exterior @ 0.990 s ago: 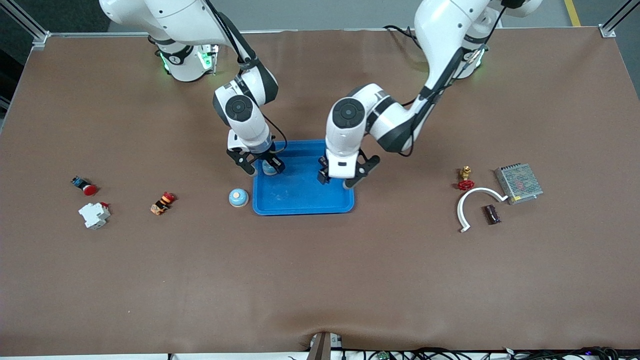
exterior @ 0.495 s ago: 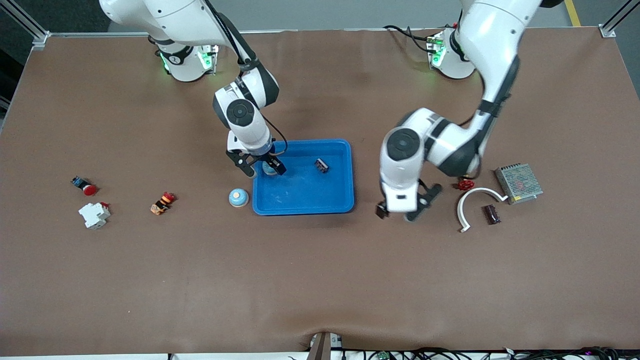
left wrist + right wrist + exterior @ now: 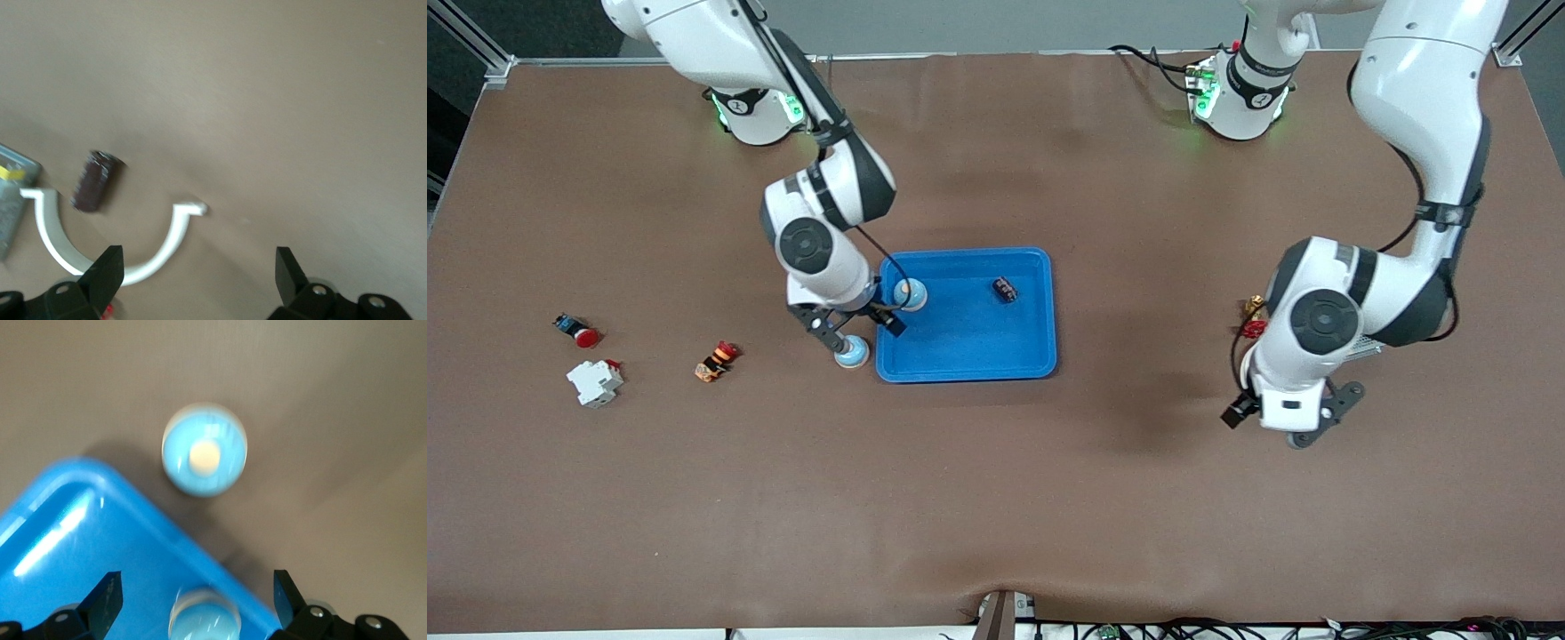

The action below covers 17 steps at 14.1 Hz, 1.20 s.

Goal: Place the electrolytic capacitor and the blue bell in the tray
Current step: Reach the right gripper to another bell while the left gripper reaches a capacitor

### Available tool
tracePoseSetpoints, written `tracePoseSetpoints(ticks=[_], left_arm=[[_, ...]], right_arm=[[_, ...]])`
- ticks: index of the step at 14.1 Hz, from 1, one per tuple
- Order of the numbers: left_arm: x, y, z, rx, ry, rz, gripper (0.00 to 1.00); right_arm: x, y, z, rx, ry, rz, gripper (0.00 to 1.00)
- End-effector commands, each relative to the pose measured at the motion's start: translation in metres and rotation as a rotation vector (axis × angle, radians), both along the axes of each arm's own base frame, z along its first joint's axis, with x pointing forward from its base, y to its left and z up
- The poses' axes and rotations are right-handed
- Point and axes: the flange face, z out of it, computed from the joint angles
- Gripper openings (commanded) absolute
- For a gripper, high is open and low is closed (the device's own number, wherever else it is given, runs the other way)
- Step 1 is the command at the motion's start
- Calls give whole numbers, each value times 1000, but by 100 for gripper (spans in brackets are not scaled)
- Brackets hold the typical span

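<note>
The blue tray [image 3: 969,351] lies mid-table. In it are a dark electrolytic capacitor [image 3: 1006,289] and a blue bell [image 3: 910,292]. A second blue bell [image 3: 853,353] stands on the table just outside the tray, toward the right arm's end. My right gripper [image 3: 858,329] is open and empty, over the tray's rim between the two bells. The right wrist view shows my right gripper [image 3: 197,590], the outside bell [image 3: 205,450], the tray [image 3: 80,533] and the inside bell [image 3: 203,619]. My left gripper [image 3: 1285,418] is open and empty; in the left wrist view it [image 3: 198,263] is above a white curved piece [image 3: 160,257], with a second dark capacitor [image 3: 97,180] beside that.
A red valve [image 3: 1254,322] shows beside the left arm, and a grey power supply [image 3: 8,200] beside the curved piece. At the right arm's end lie a red push button [image 3: 580,333], a white breaker [image 3: 594,380] and an orange-and-red switch [image 3: 716,360].
My left gripper left the capacitor in the tray and swung to the left arm's end. My right gripper let go of a bell in the tray and moved toward the outside bell.
</note>
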Motion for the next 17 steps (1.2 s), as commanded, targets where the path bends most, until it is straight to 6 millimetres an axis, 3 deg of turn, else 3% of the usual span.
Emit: tracePoseSetpoints(ticks=[1,2,4,6,9,11,13,15,17], left_arm=[[-8,37,-2,18,45,-23,100],[-7,62,-5,18,64,-50,100],[-9,105,-14,13,104,-108,100],[-11,130,-23,6,123,-120,100],[-13,166,-49,-18,129,-117,100],[-15,166,-58,-32,119,-123,100],[-14,152,-55,-62,112,-128,99],[-13,140,-56,-74,111,-156,83],[-12,133,-68,-91,101,-173,78]], right_arm=[[18,-35,2,29,-6,35,100],[28,-48,3,33,-25,35,100],[36,-52,-1,38,-39,39,100],[37,-48,-1,42,-42,40,100],[38,-44,-21,41,-71,42,100],[38,-39,-32,40,-88,40,100],[36,-34,-35,39,-88,49,100],[35,-33,-44,38,-96,48,100],[34,-33,-45,37,-95,50,100]])
